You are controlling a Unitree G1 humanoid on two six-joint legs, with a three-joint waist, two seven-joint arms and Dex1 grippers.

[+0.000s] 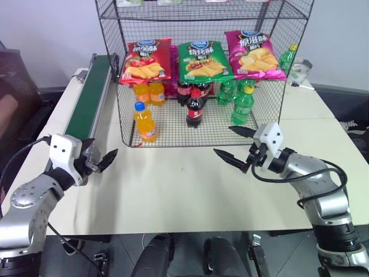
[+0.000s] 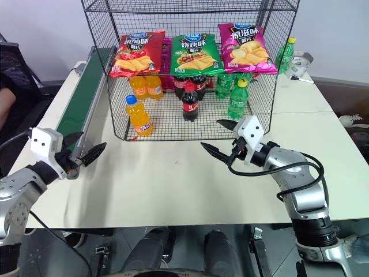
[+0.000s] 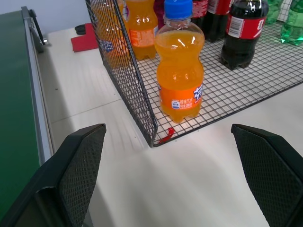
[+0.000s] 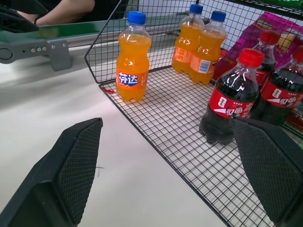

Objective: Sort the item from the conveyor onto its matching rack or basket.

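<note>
The orange soda bottle [image 1: 144, 122] with a blue cap stands upright on the bottom shelf of the black wire rack [image 1: 173, 131], just inside its front left corner; the left wrist view shows the bottle [image 3: 180, 71] close behind the mesh. Nothing grips it. The dark-green conveyor [image 1: 89, 95] runs along the table's left side, and the stretch of belt in view is bare. My left gripper [image 1: 101, 156] is open and empty over the table beside the belt's near end. My right gripper [image 1: 223, 141] is open and empty in front of the rack's right half.
Two more orange bottles [image 1: 149, 92], cola bottles [image 1: 195, 109] and green bottles [image 1: 242, 104] stand deeper in the rack, under three chip bags [image 1: 202, 60]. A green bottle [image 1: 288, 56] stands outside, to the rack's right. A person's arm [image 4: 71, 12] rests beyond the conveyor.
</note>
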